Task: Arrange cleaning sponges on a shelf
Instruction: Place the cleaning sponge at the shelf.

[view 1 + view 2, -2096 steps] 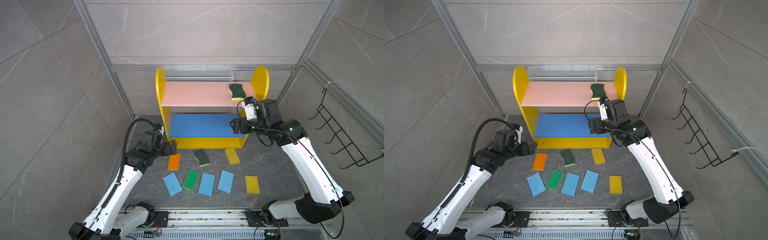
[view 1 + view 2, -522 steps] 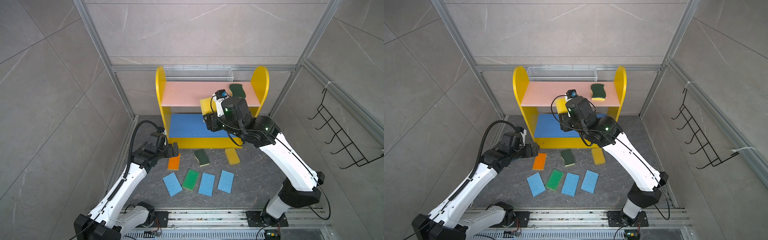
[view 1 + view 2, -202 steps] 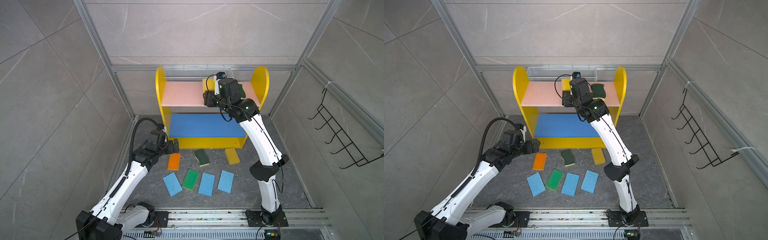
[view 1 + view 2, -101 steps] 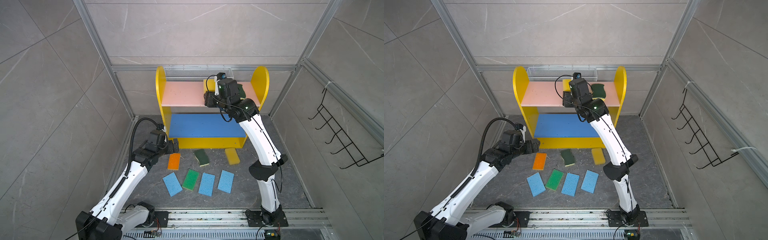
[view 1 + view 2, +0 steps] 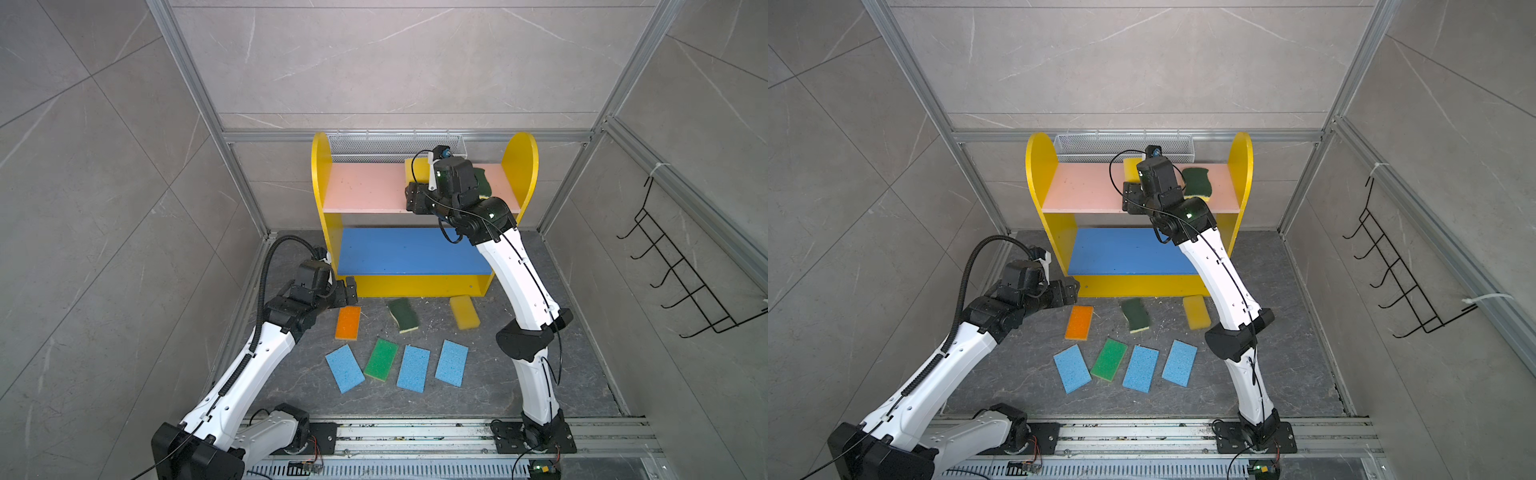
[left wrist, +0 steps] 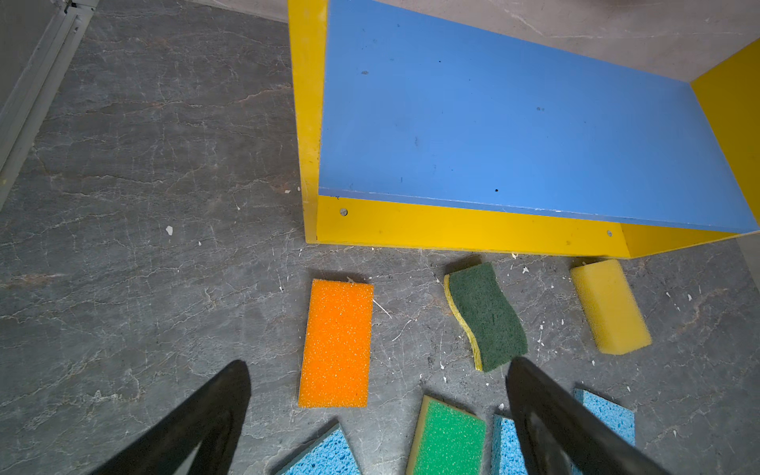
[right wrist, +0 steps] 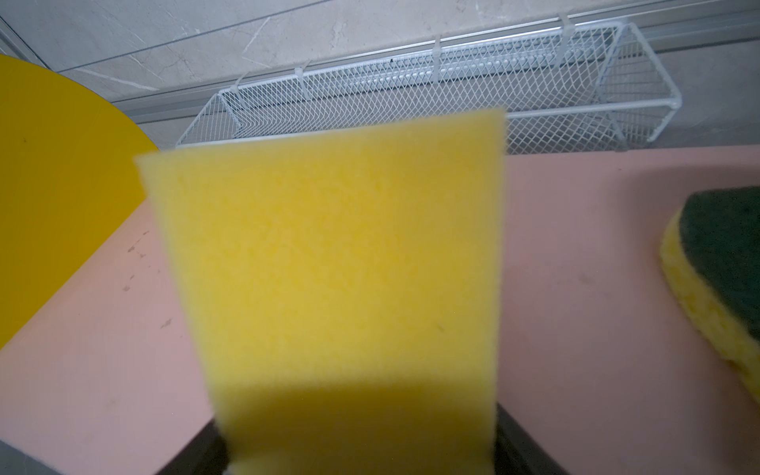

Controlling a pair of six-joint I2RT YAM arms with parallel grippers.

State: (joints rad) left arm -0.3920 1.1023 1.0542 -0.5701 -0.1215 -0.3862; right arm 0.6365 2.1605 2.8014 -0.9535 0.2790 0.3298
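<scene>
While the left gripper (image 6: 378,364) hangs wide open and empty, the right gripper (image 7: 357,444) straddles one end of the plain yellow sponge (image 7: 329,267); whether its jaws press it I cannot tell. That smooth rectangular block is over the pink upper shelf board (image 7: 575,308), long axis running front to back, toward the white mesh basket (image 7: 534,82).

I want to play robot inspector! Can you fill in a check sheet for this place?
Surface: dark stone floor.
Job's things: shelf; wavy green sponge on its pink board; yellow sponge over that board; on the floor orange sponge, second wavy sponge, second yellow sponge, bright green sponge, three blue sponges.
Clutter: pale crumbs on floor.
Grippers: left gripper open, empty; right gripper around the yellow sponge, grip unclear.
Cables: black hose on left arm; thin cable at right wrist.
Surroundings: tiled walls, white mesh basket, black hook rack.
</scene>
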